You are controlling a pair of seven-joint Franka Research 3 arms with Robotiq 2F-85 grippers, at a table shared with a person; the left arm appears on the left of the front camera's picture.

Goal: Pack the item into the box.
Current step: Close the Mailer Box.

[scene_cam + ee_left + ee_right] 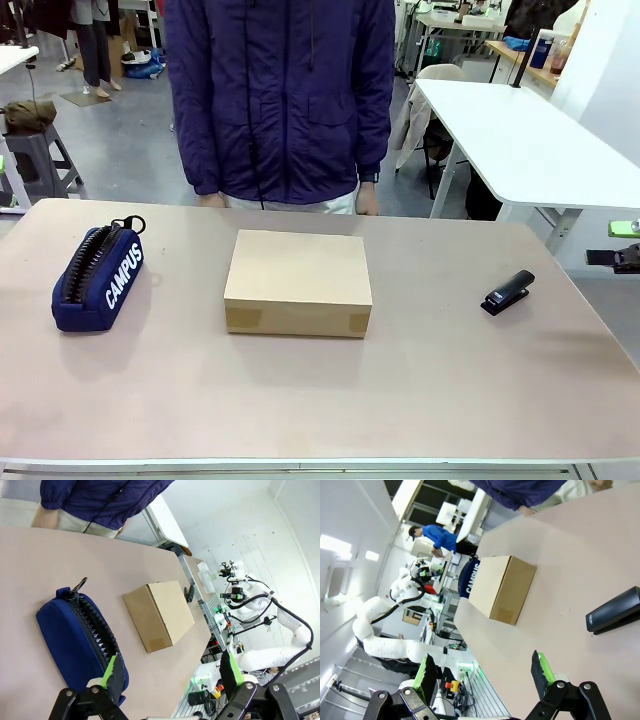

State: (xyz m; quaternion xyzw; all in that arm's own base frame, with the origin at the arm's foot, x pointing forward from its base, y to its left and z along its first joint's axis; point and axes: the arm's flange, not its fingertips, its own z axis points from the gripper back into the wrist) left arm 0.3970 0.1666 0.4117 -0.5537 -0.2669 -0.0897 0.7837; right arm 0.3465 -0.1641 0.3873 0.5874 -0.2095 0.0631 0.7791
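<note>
- Table (420, 400): pale pinkish-beige top, person in a dark blue jacket (280, 90) standing at the far edge, hands hanging by the table rim.
- Box (298, 282) sits mid-table, lid closed, brown cardboard; seen also from the left wrist (160, 614) and right wrist (502, 587).
- Navy "CAMPUS" pencil case (98, 277) lies well to the robot's left of the box, zip up.
- Black stapler (507, 292) lies well to the right of the box.
- Yellow knife: can't spot it anywhere on the surface.
- Left gripper (172, 672): jaws wide apart, nothing between them, off to the left of the pencil case.
- Right gripper (485, 672): jaws wide apart, empty, near the stapler.
- Room: grey floor, white tables (520, 140) behind, stools and clutter at the back.
</note>
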